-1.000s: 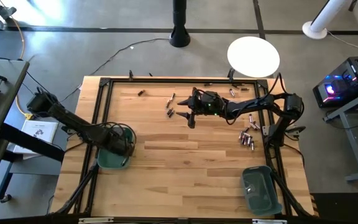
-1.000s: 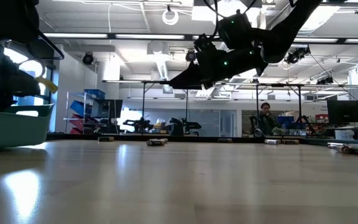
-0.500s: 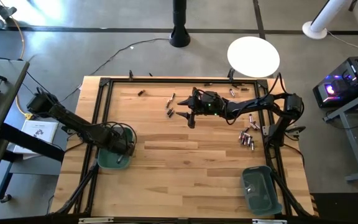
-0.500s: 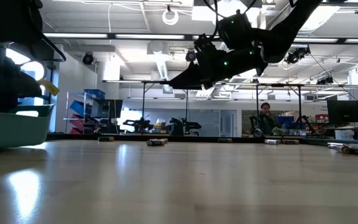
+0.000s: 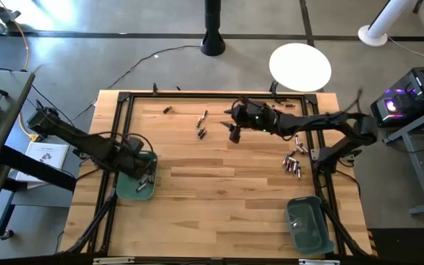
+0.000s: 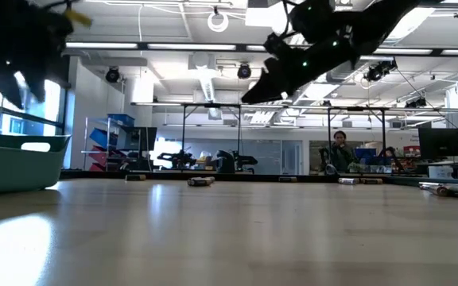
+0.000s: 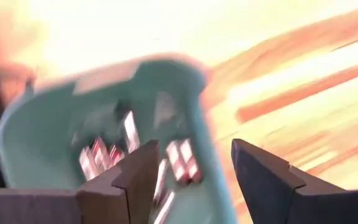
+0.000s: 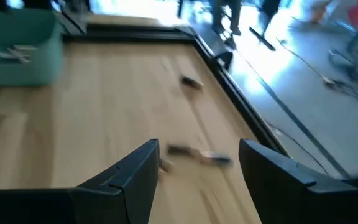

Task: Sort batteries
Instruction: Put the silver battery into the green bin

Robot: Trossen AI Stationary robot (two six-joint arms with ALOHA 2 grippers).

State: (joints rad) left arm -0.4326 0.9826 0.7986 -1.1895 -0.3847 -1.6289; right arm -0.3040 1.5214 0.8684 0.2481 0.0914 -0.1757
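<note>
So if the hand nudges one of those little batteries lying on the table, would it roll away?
Probably. The batteries are small smooth cylinders lying on their sides on flat bare wood, so a sideways push likely rolls them. They look rigid, so a pinch shouldn't bend them.

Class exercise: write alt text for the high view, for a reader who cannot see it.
Overhead, the right gripper hovers above loose batteries at the wooden table's far side. The left gripper hangs over a teal bin. A second teal bin sits near right.

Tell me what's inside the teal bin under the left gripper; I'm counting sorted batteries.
The bin holds several batteries. The left gripper, open and empty, covers its far part, so an exact count isn't possible.
</note>
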